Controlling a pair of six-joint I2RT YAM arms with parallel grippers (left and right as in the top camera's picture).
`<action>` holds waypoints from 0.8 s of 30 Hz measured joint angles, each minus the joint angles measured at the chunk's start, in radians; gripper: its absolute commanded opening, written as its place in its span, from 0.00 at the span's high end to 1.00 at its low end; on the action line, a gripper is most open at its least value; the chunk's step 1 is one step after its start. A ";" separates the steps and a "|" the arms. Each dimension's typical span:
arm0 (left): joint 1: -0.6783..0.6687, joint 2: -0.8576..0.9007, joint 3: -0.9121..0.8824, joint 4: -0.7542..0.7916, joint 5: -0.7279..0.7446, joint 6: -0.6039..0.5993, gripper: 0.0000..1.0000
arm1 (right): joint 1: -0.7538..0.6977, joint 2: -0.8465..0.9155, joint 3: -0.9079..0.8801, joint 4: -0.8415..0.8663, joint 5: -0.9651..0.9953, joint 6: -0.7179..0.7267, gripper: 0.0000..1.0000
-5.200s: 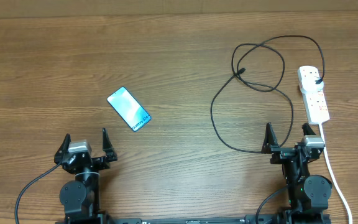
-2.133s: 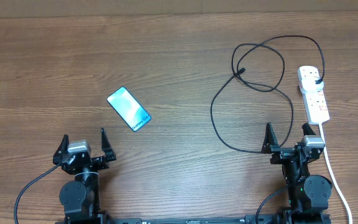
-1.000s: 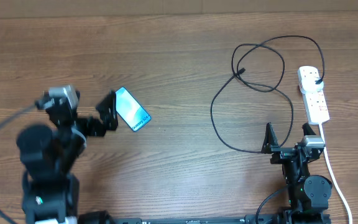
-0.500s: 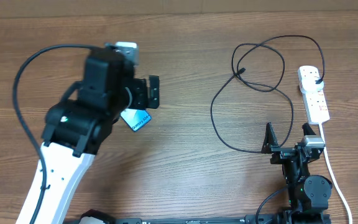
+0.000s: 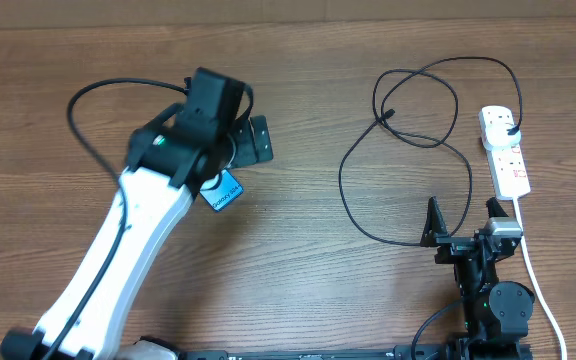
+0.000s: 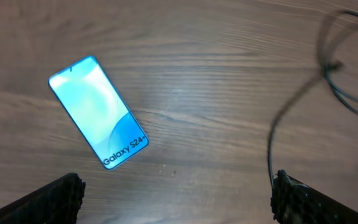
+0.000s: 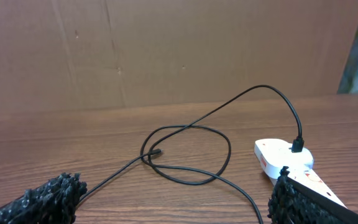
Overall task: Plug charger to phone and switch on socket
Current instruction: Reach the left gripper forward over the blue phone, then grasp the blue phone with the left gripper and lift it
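The phone (image 6: 98, 119), its cyan screen up, lies on the wooden table. In the overhead view my left arm covers it except for its lower corner (image 5: 225, 193). My left gripper (image 5: 253, 142) hovers above the table just right of the phone, open and empty (image 6: 179, 211). The black charger cable (image 5: 408, 100) lies in loops, its connector tip (image 5: 389, 113) free on the table and its plug (image 5: 511, 130) in the white socket strip (image 5: 505, 155). My right gripper (image 5: 461, 222) rests open and empty near the front edge, in front of the cable (image 7: 185, 149) and the strip (image 7: 291, 163).
The strip's thick white cord (image 5: 538, 285) runs to the front edge right of my right arm. A brown cardboard wall (image 7: 166, 50) stands behind the table. Part of the cable (image 6: 272, 137) shows blurred at the right of the left wrist view.
My left arm has risen from its rest at the front and swung forward and right over the phone. The right arm, cable and strip have not moved.
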 measured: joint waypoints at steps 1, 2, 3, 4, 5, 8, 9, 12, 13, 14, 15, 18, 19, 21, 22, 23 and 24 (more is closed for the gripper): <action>0.000 0.034 0.000 0.008 -0.011 -0.033 0.00 | 0.000 0.000 0.000 0.000 0.000 0.000 0.00; 0.002 0.069 0.001 0.012 -0.018 -0.062 0.00 | 0.000 0.000 0.000 0.000 0.000 0.000 0.00; 0.005 0.104 0.001 0.013 -0.019 -0.086 0.00 | 0.000 0.000 0.000 0.000 0.000 0.000 0.00; 0.009 0.136 0.001 0.014 -0.022 -0.107 0.00 | 0.000 0.000 0.000 0.000 0.000 0.000 0.00; 0.016 0.172 0.002 0.012 -0.021 -0.131 0.00 | 0.000 0.000 0.000 0.000 0.000 0.000 0.00; 0.068 0.286 0.002 -0.010 0.004 -0.217 0.00 | 0.000 0.000 0.000 0.000 0.000 0.000 0.00; 0.093 0.310 0.002 -0.016 0.027 -0.240 0.00 | 0.000 0.000 0.000 0.000 0.000 0.000 0.00; 0.168 0.355 0.002 -0.024 0.073 -0.279 0.00 | 0.000 0.000 0.000 0.000 0.000 0.001 0.00; 0.196 0.367 0.002 -0.024 0.081 -0.288 0.00 | 0.000 0.000 0.000 0.000 0.000 0.000 0.00; 0.225 0.378 0.002 -0.024 0.089 -0.298 0.00 | 0.000 0.000 0.000 0.000 0.000 0.001 0.00; 0.248 0.386 0.002 -0.024 0.092 -0.303 0.00 | 0.000 0.000 0.000 0.000 0.000 0.000 0.00; 0.270 0.407 0.002 -0.027 0.096 -0.311 0.00 | 0.000 0.000 0.000 0.000 0.000 0.000 0.00; 0.268 0.419 0.002 -0.027 0.096 -0.313 0.00 | 0.000 0.000 0.000 0.000 0.000 0.000 0.00; 0.266 0.436 0.002 -0.014 0.096 -0.316 0.00 | 0.000 0.000 0.000 0.000 0.000 0.000 0.00; 0.266 0.447 0.002 -0.003 0.096 -0.317 0.00 | 0.000 0.000 0.000 0.000 0.000 0.000 0.00; 0.266 0.459 0.002 0.006 0.096 -0.318 0.00 | 0.000 0.000 0.000 0.000 0.000 0.000 0.00; 0.266 0.475 0.002 0.019 0.096 -0.320 0.00 | 0.000 0.000 0.000 0.000 0.000 0.000 0.00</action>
